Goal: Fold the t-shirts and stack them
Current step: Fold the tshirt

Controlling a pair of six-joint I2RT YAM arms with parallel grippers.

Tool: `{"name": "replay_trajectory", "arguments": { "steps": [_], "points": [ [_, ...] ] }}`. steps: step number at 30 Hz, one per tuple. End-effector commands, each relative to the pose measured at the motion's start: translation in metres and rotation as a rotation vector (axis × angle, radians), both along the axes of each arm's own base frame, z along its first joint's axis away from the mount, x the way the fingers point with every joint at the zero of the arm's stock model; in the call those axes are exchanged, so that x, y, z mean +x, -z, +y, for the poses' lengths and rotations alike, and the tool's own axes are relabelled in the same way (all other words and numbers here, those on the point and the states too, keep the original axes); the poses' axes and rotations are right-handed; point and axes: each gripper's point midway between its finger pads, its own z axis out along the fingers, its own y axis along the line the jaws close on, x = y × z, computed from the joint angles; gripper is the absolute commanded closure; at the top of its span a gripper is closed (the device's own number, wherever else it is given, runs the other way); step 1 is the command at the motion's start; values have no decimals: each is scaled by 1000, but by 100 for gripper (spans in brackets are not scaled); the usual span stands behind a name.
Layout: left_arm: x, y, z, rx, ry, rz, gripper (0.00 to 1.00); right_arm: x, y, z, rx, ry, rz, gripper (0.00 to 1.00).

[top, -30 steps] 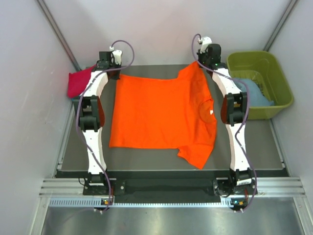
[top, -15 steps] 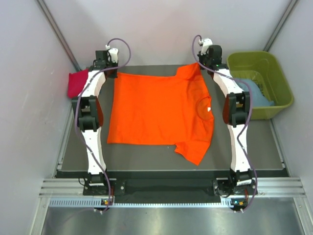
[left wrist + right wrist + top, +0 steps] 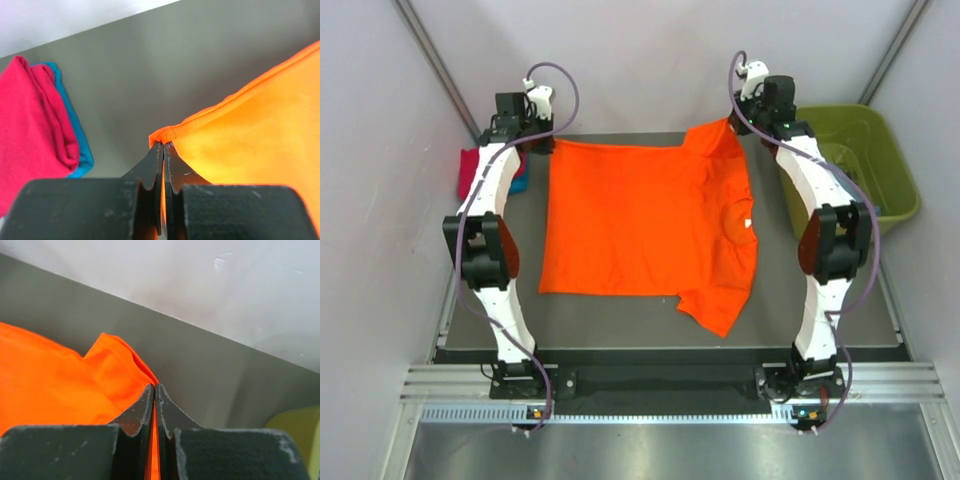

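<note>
I judge the job about halfway, going by how things lie. The crimson-pink t-shirt (image 3: 30,125) lies folded on top of a blue t-shirt (image 3: 75,132) in a small pile by the far left corner of the tabletop (image 3: 600,320), so those two look done.

The orange t-shirt (image 3: 640,220) is the one in hand. It lies spread open across the middle of the tabletop, hem toward the left edge, collar toward the right edge, one sleeve pointing at the near edge. No fold is in it yet.

My left gripper (image 3: 163,146) is clenched on the far hem corner, the stitched edge pinched between its jaws. My right gripper (image 3: 154,386) is clamped on the far sleeve, near the far right corner. Both hold the cloth along the far edge.

What is left, as I see it: fold the orange one down to the size of the pile, then set it on the crimson-pink one. The olive-green tub (image 3: 880,125) stands off the right edge; my right arm crosses it, but another shirt, a light-blue one, waits inside.
</note>
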Motion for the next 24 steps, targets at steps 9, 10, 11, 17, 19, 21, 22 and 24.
{"name": "replay_trajectory", "arguments": {
  "steps": [9,10,11,17,19,21,22,24],
  "points": [
    [-67,4,7,-32,23,88,100,-92,-18,24,23,-96,65,100],
    [-71,5,7,-31,24,90,100,-98,-9,25,19,-100,88,100],
    [-75,11,8,-33,19,104,100,-103,-15,23,20,-99,77,100],
    [-96,12,13,-39,1,117,100,-127,-9,21,11,-105,106,100],
    [-102,9,15,-34,-1,115,100,-132,-5,18,1,-104,115,100],
    [-109,12,17,-32,-8,127,100,-139,-2,16,-9,-104,118,100],
    [-114,13,18,-32,-12,134,100,-142,-4,15,-9,-102,115,100],
    [-118,14,17,-31,-9,139,100,-149,2,14,-15,-108,129,100]
  ]
}}
